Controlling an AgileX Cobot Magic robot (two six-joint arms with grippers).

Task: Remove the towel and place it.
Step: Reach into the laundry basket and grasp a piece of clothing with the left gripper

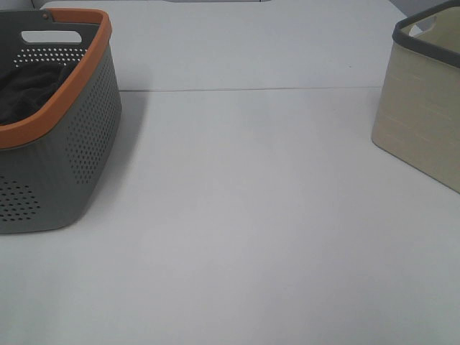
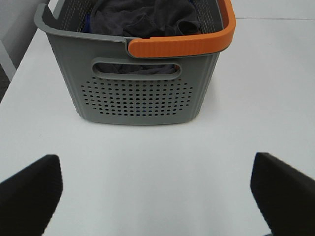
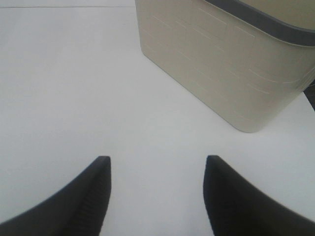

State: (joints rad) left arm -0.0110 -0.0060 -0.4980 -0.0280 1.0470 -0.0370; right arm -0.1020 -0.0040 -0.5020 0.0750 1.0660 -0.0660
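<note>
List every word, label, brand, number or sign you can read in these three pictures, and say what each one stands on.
None: no view shows any readable text.
The grey basket has only rows of round holes.
The beige basket has only faint dash-like texture marks, not letters.
The towel shows no tag or print.
The table is plain white.

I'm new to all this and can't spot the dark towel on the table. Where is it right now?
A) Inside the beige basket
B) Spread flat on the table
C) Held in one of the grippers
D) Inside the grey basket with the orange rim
D: the towel lies bunched inside the grey basket, while the left gripper and right gripper are open and hold nothing.
</note>
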